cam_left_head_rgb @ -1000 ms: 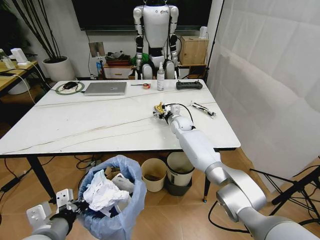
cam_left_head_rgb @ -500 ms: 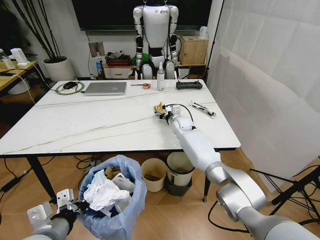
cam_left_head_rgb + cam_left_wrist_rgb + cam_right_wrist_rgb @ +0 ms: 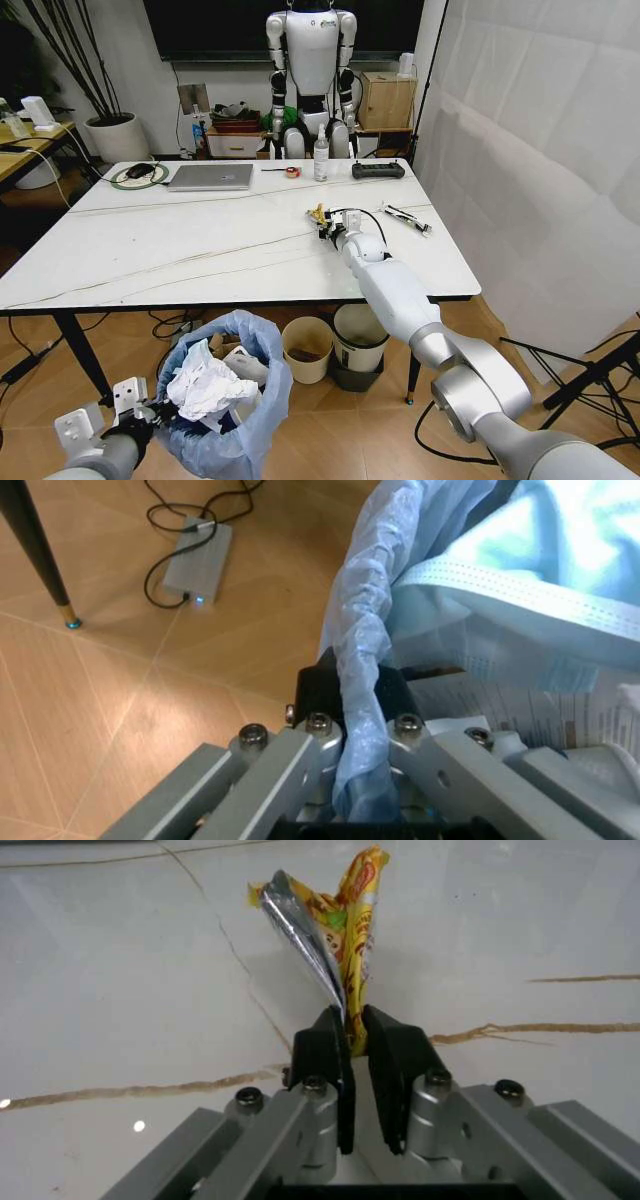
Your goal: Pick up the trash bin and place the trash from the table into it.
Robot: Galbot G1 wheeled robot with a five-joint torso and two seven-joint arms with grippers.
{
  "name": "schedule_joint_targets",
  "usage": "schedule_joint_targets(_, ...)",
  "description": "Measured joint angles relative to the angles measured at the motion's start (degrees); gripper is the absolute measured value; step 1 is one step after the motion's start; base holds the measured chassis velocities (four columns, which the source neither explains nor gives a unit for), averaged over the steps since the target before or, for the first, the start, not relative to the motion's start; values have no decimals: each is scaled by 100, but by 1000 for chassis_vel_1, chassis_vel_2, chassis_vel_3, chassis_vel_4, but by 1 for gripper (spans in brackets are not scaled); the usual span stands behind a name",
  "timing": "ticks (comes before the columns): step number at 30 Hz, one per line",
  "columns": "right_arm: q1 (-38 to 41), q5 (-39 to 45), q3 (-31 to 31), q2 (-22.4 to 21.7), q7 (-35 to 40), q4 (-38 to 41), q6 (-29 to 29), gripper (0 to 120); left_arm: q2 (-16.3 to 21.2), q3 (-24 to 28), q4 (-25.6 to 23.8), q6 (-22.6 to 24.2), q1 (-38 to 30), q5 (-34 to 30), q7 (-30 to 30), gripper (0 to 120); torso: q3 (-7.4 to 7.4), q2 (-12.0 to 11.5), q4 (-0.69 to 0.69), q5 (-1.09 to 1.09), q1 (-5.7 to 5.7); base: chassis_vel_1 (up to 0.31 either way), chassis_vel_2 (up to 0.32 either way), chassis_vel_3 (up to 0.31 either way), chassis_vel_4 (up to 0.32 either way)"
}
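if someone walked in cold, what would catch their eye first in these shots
Probably the right end effector out over the white marble-look table, pinching a crinkled yellow snack wrapper that sticks up between its black pads. Next, the small trash bin with the billowing light-blue plastic bag held up off the floor in front of the table, stuffed with crumpled white tissue, its rim clamped by the left end effector.

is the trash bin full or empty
Nearly full: the trash bin holds crumpled white tissues heaped up to its rim.
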Motion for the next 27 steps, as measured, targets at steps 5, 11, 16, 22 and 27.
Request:
schedule_joint_targets(5,-58,161,-101,-117,-23,187,-42,0,-2,9,2,0,-6,0,1,0,0,0,0,0,0,0,0,0,0)
schedule_joint_targets(11,-637,963,-844,-890,-177,1663,-182,0,-11,15,3,0,-12,0,7,0,0,0,-1,3,0,0,0,0,0)
schedule_joint_targets(16,-1169,1938,-1529,-1673,-461,3639,-200,0,-28,34,24,-8,-47,1,16,0,0,-2,-2,0,0,0,0,0,0)
schedule_joint_targets(22,-1442,2721,-1956,-2418,-846,5286,-99,0,-41,31,25,-9,-45,1,22,0,-1,-1,2,1,0,0,0,0,0)
schedule_joint_targets(27,-1593,3094,-2414,-3158,-932,6404,-56,0,-40,2,26,-12,-42,-1,24,0,-1,-1,-2,1,0,0,0,0,0)
